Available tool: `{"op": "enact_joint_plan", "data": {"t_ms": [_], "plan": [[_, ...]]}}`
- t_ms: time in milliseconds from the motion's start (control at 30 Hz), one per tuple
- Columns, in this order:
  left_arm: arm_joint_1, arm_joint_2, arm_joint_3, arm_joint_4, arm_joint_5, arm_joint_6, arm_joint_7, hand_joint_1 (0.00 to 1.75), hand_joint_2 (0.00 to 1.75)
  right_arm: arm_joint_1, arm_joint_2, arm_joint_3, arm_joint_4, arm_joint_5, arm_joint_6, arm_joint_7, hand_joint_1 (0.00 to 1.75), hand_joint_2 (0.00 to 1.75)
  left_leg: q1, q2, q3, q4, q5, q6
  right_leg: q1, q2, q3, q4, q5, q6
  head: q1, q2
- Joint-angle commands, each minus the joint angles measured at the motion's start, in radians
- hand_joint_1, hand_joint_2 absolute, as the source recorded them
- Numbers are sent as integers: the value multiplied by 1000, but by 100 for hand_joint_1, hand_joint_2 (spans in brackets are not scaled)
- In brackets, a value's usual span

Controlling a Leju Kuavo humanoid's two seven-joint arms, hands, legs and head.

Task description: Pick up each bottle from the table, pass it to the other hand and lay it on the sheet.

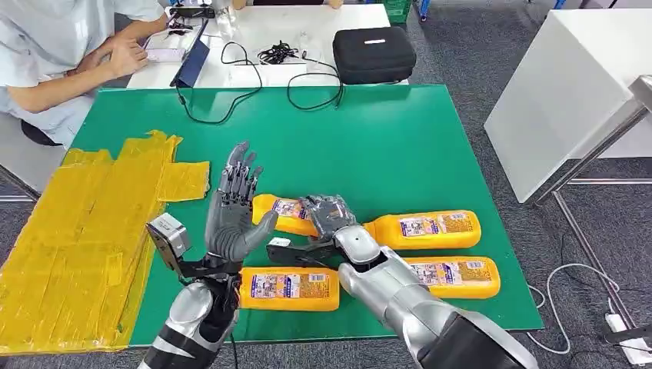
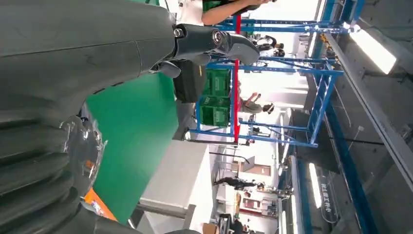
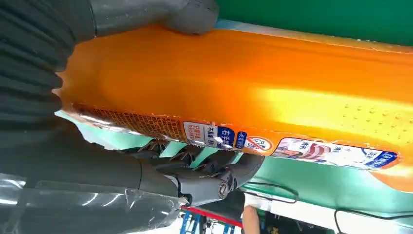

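Bottles, four orange ones, lie toward the near edge of the green bench (image 1: 400,131). Right hand (image 1: 329,215) has its fingers wrapped round the far-left bottle (image 1: 281,211); the right wrist view shows what the head view hides, dark fingers (image 3: 204,168) curled under that bottle with the thumb on the opposite side. Left hand (image 1: 234,211) stands upright just at 9 o'clock of it, fingers spread, holding nothing. Yellow sheet (image 1: 84,231) lies at 9 o'clock, overhanging the bench's left edge. Lots of bare green at 12 o'clock.
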Motion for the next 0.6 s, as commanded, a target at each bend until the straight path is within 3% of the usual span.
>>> {"op": "enact_joint_plan", "data": {"t_ms": [33,367,400,433,600], "plan": [[-2,12,13,10,-15,9,5,0,175,-24,-24,-59,-11,-11,-139,-6,175,175,0,-1,2,0,-1,-1,0,-2,3,-1,-1,0,0,0],[61,26,36,-47,-41,29,1,0,175,74,-55,-318,-228,-130,-447,-193,175,175,0,-1,2,-1,-1,-1,1,-2,3,-1,-1,0,0,0],[75,29,42,-62,-68,56,-10,0,175,215,6,-569,-479,-265,-452,-444,175,175,1,-1,5,0,-2,-2,1,-2,5,-1,-2,-1,0,0],[89,41,43,-86,-75,59,-10,0,175,263,-1,-607,-578,-321,-452,-497,175,175,1,-1,2,-1,-1,-1,1,-1,2,-1,-1,-1,0,0],[102,39,51,-104,-95,60,-2,0,175,371,-64,-537,-847,-451,-447,-463,175,175,0,-2,0,0,-2,-1,1,-3,1,0,-2,-1,-1,0]]}}
